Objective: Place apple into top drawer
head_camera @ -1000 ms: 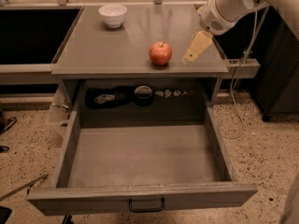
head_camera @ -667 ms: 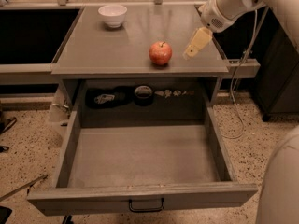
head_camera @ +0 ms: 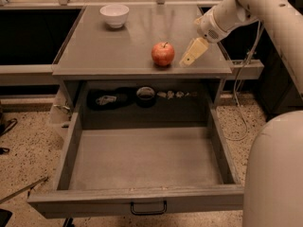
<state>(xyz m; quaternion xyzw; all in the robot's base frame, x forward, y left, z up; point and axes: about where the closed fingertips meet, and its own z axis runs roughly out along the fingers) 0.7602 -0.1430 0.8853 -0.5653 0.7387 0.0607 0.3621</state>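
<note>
The red apple [head_camera: 163,54] stands upright on the grey cabinet top [head_camera: 109,48], near its front edge and right of centre. My gripper [head_camera: 192,54] hangs just right of the apple, low over the cabinet top and a short gap from the fruit, holding nothing. The top drawer [head_camera: 142,198] is pulled fully out below, with its dark bail handle [head_camera: 148,208] at the centre of the front panel. The drawer floor is bare at the front.
A small white bowl [head_camera: 114,15] sits at the back left of the cabinet top. Dark clutter [head_camera: 109,99], a round object [head_camera: 145,94] and small bits lie at the back of the drawer opening. My arm's large white link [head_camera: 274,169] fills the lower right. A cable [head_camera: 239,103] hangs at the right.
My gripper has moved slightly down and left, closer to the apple. The white arm link at the lower right has come much further into view. The apple and drawer have not moved.
</note>
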